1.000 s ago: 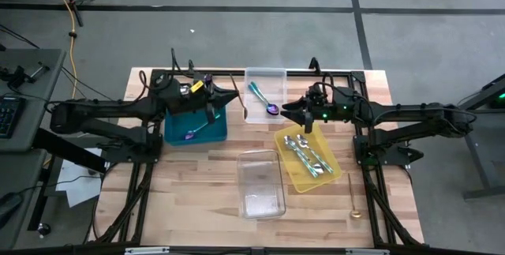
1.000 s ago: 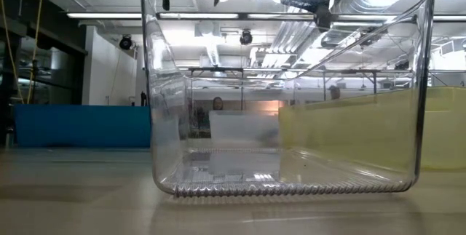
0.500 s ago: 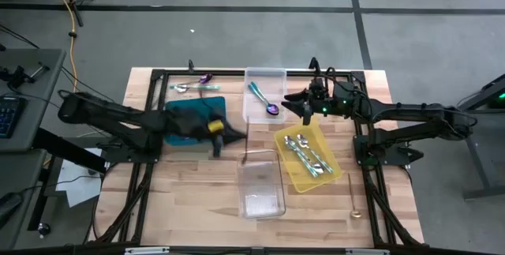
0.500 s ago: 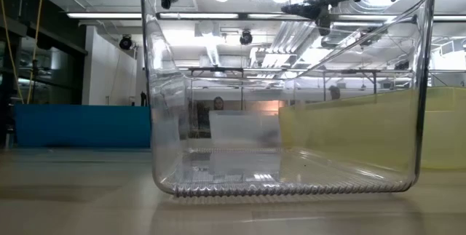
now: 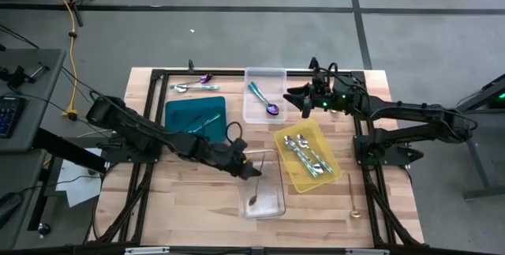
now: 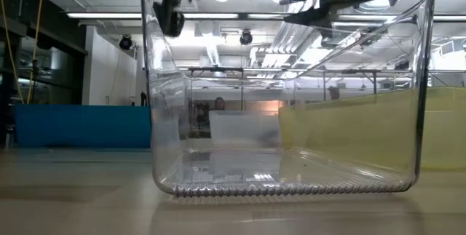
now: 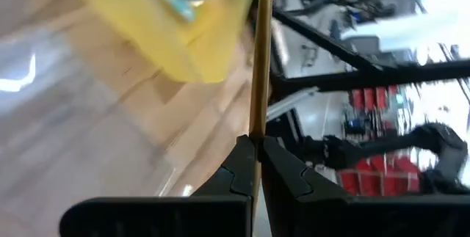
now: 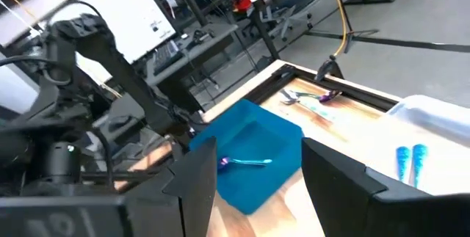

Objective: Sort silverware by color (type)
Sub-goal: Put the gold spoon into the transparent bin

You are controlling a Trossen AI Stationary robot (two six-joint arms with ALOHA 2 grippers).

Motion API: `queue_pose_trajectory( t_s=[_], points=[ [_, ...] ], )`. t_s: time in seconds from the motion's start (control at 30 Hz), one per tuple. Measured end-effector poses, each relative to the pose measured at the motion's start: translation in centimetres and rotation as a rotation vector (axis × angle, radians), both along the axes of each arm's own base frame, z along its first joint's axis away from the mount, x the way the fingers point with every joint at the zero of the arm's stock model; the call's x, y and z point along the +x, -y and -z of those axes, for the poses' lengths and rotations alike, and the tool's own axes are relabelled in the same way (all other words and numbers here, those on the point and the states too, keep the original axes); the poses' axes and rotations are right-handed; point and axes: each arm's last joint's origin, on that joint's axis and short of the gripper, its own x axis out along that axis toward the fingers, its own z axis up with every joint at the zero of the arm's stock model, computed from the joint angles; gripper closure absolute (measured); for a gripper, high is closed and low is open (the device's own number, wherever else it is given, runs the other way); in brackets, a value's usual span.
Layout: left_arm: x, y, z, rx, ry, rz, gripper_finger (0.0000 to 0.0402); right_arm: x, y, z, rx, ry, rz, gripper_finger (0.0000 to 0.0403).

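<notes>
**Gold spoon held over the clear tray**

While the left gripper (image 5: 251,166) reaches across to the near clear tray (image 5: 276,206), its fingers (image 7: 239,167) are pinched on the thin handle of a gold spoon (image 5: 255,185), which hangs down into that tray with its bowl near the far end from the gripper. From the left wrist the handle runs straight out between the closed fingers, but its bowl is cut off at the picture's edge and the surroundings are smeared.

Right of the clear tray, the yellow tray (image 5: 330,140) holds several silver pieces (image 5: 304,154), too tangled to count. Beyond the clear tray, a second clear tray (image 5: 251,113) carries two teal-handled pieces (image 5: 260,95). Left of it, the teal tray (image 5: 177,117) holds one thin piece (image 5: 207,121) whose colour is hard to tell from above. Behind the teal tray, two more pieces (image 5: 193,87) lie on the table (image 5: 189,200). Another gold spoon (image 5: 353,200) lies right of the yellow tray.

The right gripper (image 5: 300,101) hovers beside the farther clear tray, fingers (image 8: 334,178) spread apart and empty.

From table height, the near clear tray fills the frame and the spoon inside cannot be made out.
</notes>
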Motion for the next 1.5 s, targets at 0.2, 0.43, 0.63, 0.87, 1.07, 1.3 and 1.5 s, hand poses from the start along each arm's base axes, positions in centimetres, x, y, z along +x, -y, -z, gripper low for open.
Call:
queue_pose_trajectory(
  t_s=[0.2, 0.43, 0.63, 0.87, 1.07, 1.3, 1.5],
  points=[
    [1.1, 0.8, 2.9, -0.121, -0.097, -0.013, 0.0401, -0.1, 0.1, 0.5, -0.022, -0.065, -0.003, 0.0213],
    [1.6, 0.6, 4.8, -0.147, -0.177, -0.037, 0.0401, -0.1, 0.0, 0.7, -0.025, -0.087, -0.005, 0.0213],
    [1.5, 0.3, 5.2, -0.12, -0.208, -0.04, 0.0386, -0.1, 0.0, 0.7, -0.018, -0.085, -0.003, 0.0213],
    [1.5, 0.3, 5.1, -0.106, -0.204, -0.008, 0.0341, -0.1, 0.0, 0.7, -0.015, -0.086, -0.003, 0.0213],
    [1.5, -0.5, 4.8, -0.075, -0.204, 0.052, 0.0305, -0.1, 0.0, 0.8, -0.014, -0.086, -0.003, 0.0213],
    [-0.2, -5.5, -0.2, 0.125, -0.082, 0.054, 0.0288, -0.1, 0.0, 0.7, 0.068, -0.057, 0.011, 0.0213],
    [-4.5, -10.4, -6.9, 0.496, 0.1, -0.083, 0.0287, 0.0, 0.0, 0.4, 0.078, -0.022, -0.019, 0.0213]
  ],
)
